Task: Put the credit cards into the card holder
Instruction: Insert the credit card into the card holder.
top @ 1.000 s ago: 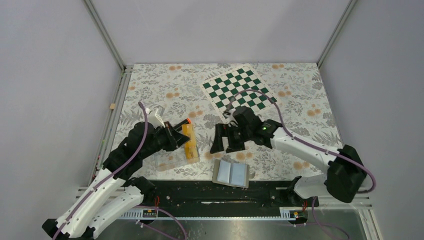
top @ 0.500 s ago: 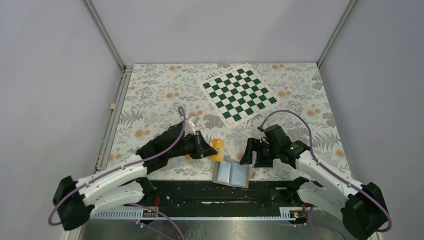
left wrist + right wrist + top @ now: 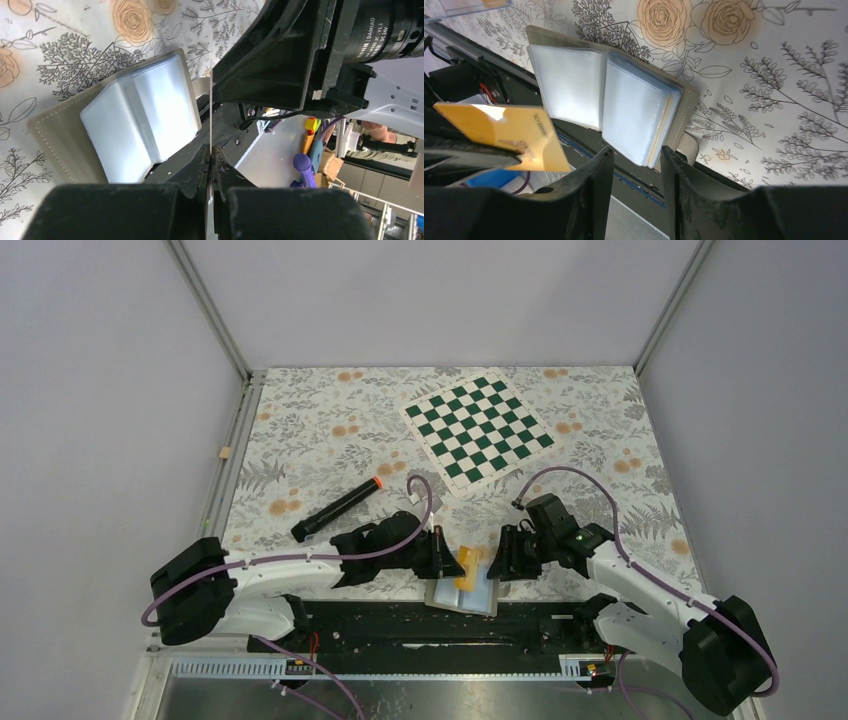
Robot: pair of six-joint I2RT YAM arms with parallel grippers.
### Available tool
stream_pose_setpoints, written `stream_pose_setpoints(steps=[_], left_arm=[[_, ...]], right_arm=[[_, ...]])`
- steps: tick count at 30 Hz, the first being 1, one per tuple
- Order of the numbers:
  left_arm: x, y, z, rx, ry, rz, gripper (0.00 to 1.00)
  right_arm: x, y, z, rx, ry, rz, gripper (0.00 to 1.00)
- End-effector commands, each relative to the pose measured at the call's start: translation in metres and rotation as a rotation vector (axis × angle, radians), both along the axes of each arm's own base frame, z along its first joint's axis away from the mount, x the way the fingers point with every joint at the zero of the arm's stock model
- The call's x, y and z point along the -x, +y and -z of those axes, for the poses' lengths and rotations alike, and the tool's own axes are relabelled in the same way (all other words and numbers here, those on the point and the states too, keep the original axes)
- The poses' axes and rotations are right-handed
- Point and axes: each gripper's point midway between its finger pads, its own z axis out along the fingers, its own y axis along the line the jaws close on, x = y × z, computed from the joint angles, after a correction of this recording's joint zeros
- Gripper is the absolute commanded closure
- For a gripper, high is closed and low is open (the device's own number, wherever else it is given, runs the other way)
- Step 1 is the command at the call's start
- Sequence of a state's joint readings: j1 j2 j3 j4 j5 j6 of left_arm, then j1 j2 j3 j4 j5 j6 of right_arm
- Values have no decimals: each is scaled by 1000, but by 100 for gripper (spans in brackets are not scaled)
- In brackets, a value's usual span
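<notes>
The grey card holder (image 3: 480, 596) lies open at the table's near edge, its pale blue pockets (image 3: 574, 85) facing up. My left gripper (image 3: 452, 565) is shut on one orange-yellow credit card (image 3: 470, 563) and holds it just above the holder's left half. In the left wrist view the card (image 3: 211, 110) shows edge-on as a thin line between the pinched fingers of that gripper (image 3: 211, 148). My right gripper (image 3: 503, 562) hovers at the holder's right side. Its jaws (image 3: 636, 156) stand apart, with the corner of the pocket stack just beyond the tips and nothing between them.
A black marker with an orange tip (image 3: 338, 510) lies left of centre. The green and white chessboard (image 3: 478, 428) sits at the back. A clear tray's edge (image 3: 469, 6) shows in the right wrist view. The black base rail (image 3: 420, 625) runs right below the holder.
My left arm swung right, carrying the card from the tray area to above the holder. My right gripper came down to the holder's right side and its jaws narrowed.
</notes>
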State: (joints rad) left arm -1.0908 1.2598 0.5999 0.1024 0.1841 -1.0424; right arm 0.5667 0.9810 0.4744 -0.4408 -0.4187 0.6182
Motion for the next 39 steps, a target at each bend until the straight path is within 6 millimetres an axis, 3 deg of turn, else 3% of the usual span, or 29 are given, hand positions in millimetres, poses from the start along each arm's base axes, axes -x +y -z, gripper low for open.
stream_pose_setpoints(steps=[1,6,13,20,30,39], left_arm=[[-8,-5,4,75,2,-76,100],[-6,6,29,27,36,-106,100],[-9,19,45,-12,35,-154,100],[-12,18,53,-31,32,-163,100],[-25,32,64,-46,38,-228,100],[-22,20,64,10,73,-200,100]], right_arm=[[8,12,4,-82,35,-38,56],[14,18,16,-105,75,-43,65],[20,23,35,-85,119,-44,72],[26,11,52,0,153,-28,75],[28,3,53,31,139,-11,75],[30,6,57,15,157,-7,75]])
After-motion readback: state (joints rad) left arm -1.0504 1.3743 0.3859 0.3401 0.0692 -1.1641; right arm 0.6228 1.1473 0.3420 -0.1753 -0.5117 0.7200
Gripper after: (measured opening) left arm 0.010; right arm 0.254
